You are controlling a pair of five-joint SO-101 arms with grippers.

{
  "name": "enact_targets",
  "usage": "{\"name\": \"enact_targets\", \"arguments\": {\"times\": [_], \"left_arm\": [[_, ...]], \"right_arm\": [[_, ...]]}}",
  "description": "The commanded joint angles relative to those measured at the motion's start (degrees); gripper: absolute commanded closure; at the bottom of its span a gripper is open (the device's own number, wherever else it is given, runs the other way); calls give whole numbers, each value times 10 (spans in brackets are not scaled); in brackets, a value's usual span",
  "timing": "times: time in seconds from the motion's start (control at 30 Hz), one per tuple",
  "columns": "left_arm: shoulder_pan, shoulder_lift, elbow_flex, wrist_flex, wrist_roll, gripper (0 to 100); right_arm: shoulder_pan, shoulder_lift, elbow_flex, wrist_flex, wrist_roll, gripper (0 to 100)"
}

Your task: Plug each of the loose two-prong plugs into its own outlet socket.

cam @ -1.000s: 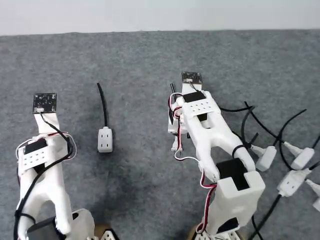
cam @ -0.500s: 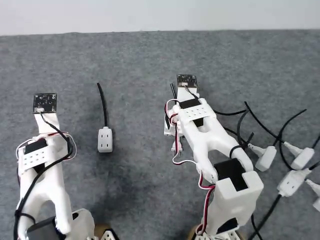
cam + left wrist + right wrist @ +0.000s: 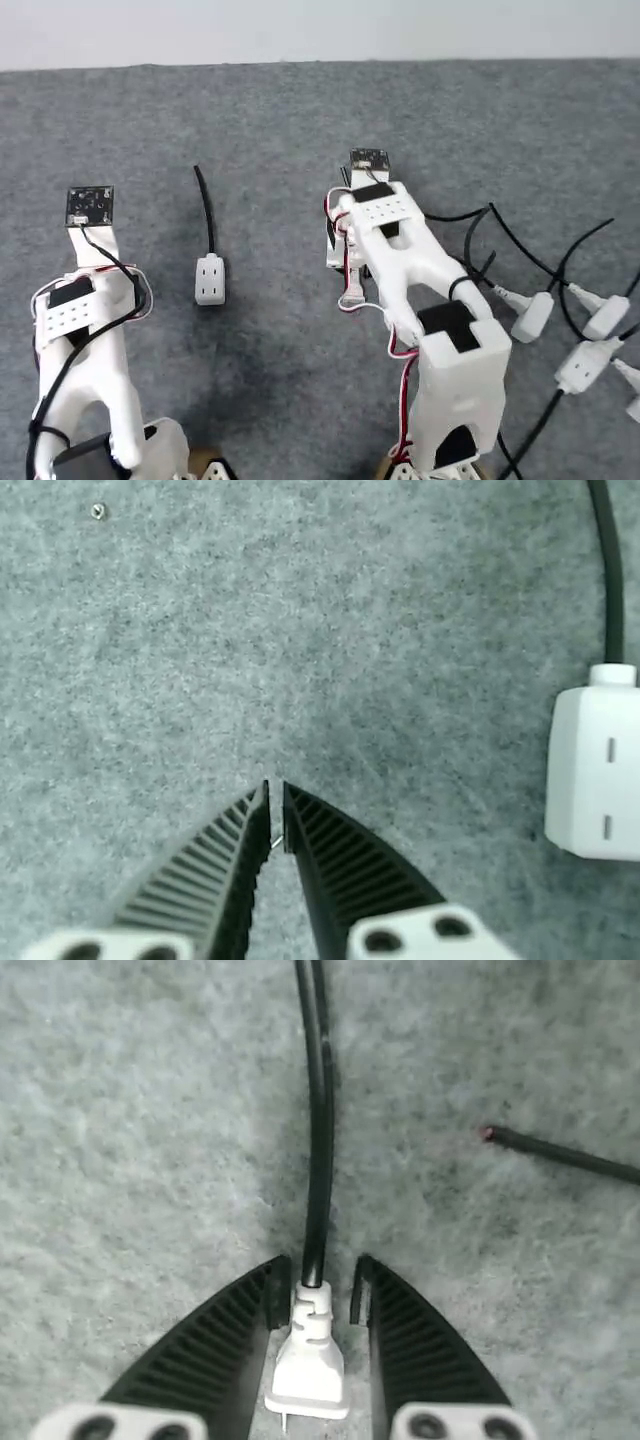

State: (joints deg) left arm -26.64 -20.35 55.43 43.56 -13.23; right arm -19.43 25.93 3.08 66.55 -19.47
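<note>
right wrist view put the right pincer (image 3: pixel 318 1265) low over the grey felt-like table cover (image 3: pixel 120 1110), its two black ribbed fingers (image 3: pixel 225 1330) spread apart on either side of a small white two-prong plug (image 3: pixel 310 1360). one finger sat just against the plug's ribbed neck, the other stood a little clear of it, so the plug lay between the fingers and was not pinched. the plug's thin black cord (image 3: pixel 318 1110) ran straight away from the pincer across the cover. near it lay the loose end of a second black cable (image 3: pixel 560 1152).

left wrist view showed the left pincer (image 3: pixel 275 790) with its black ribbed fingers closed almost tip to tip, nothing between them, above bare cover. a white rectangular outlet socket block (image 3: pixel 595 770) with its own black cord (image 3: pixel 605 570) lay well off to one side.

in the high view that socket block (image 3: pixel 209 279) rested between the two white arms, nearer the left arm (image 3: pixel 80 330). the right arm (image 3: pixel 410 270) stretched forward over its plug. beyond the right arm lay a cluster of further white plugs and sockets (image 3: pixel 532 315) on tangled black cables (image 3: pixel 560 265).
</note>
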Motion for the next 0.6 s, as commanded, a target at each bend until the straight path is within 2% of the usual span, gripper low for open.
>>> {"name": "enact_targets", "arguments": {"times": [0.0,0.03,0.27,0.37,0.43,0.57], "left_arm": [[4,0,-28,7,-11,986],[4,0,-28,7,-11,986],[5,0,-28,7,-11,986],[7,1,-31,8,-11,986],[7,7,-45,29,-10,986],[20,101,-119,83,-11,987]], "right_arm": [[4,15,-23,19,-4,946],[5,15,-23,19,-4,991],[1,-26,12,20,-2,991],[-1,-93,40,20,0,991],[-9,-147,58,20,26,991],[-52,-265,89,29,69,991]]}}
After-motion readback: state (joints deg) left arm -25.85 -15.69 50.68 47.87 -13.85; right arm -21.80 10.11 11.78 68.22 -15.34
